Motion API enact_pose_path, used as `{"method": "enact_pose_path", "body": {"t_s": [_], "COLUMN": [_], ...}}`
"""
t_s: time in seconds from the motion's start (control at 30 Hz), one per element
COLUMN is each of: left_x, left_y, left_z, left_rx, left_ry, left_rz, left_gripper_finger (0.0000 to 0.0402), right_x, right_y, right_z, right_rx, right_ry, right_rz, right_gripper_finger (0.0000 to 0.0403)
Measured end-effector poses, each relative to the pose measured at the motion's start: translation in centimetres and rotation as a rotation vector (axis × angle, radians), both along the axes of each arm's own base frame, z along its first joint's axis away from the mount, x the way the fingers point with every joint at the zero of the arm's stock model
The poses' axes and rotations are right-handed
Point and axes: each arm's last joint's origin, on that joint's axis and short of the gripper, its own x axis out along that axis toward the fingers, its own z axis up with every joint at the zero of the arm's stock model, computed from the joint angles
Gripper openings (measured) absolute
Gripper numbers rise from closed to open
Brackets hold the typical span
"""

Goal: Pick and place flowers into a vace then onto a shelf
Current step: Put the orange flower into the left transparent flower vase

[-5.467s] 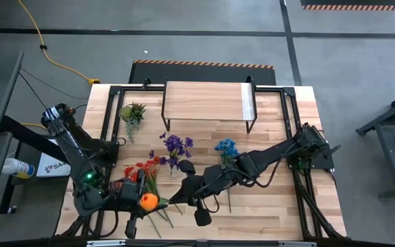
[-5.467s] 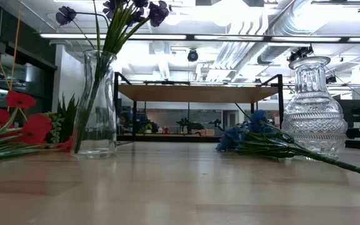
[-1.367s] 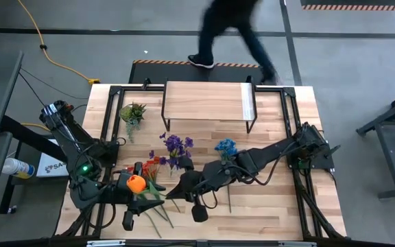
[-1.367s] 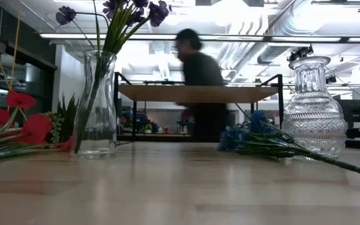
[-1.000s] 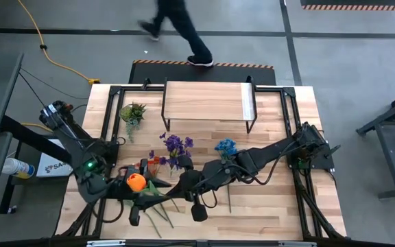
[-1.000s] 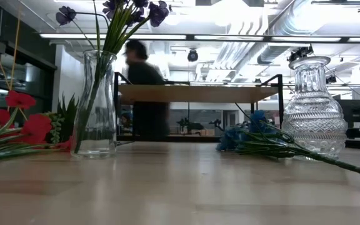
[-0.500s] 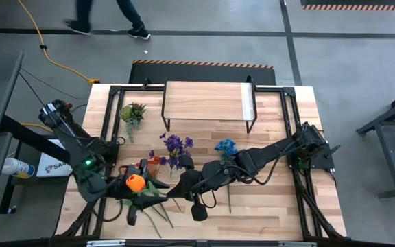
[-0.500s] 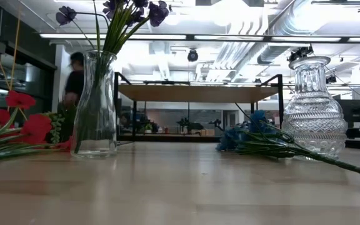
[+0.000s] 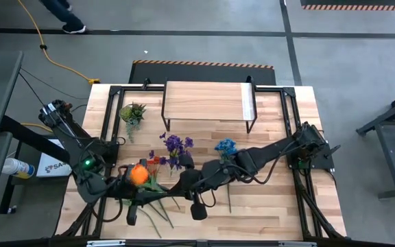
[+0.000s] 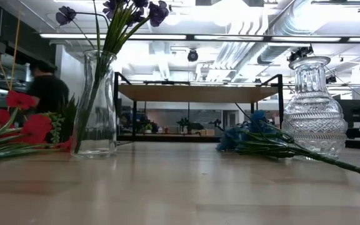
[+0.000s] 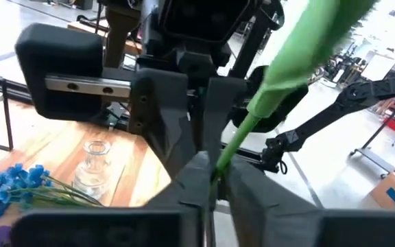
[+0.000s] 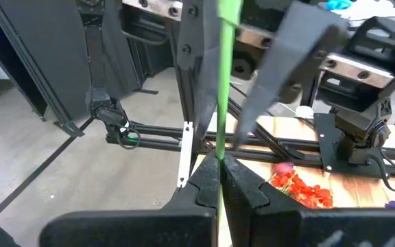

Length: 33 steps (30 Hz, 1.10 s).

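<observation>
The high and low views show a person (image 10: 47, 94) beyond the purple flowers (image 10: 130, 12).

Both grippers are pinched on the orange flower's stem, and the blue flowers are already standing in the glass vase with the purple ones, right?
Not quite. The low view shows the blue flowers lying on the tabletop, beside the cut-glass vase; only the purple flowers stand in the smooth vase. And only the right gripper pinches the orange flower's stem; the left gripper is still open around it.
</observation>
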Motion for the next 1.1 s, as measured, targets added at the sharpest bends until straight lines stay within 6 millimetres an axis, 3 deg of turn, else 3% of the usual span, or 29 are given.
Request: {"method": "enact_pose_path", "body": {"t_s": [0.13,0.67,1.1], "left_x": [0.0,0.0,-0.05], "left_y": [0.0,0.02,0.04], "left_z": [0.0,-0.02,-0.36], "left_rx": [0.008,0.026,0.023], "left_ry": [0.0,0.0,0.028], "left_rz": [-0.001,0.002,0.0], "left_gripper_finger": [0.0024,0.0025,0.0025], "right_x": [0.0,0.09,0.22], "right_y": [0.0,-0.2,-0.4], "right_z": [0.0,0.01,-0.1], "right_rx": [0.002,0.052,0.117], "right_ry": [0.001,0.018,0.053], "right_rz": [0.0,0.005,0.103], "right_gripper_finger": [0.0,0.0004,0.0069]}}
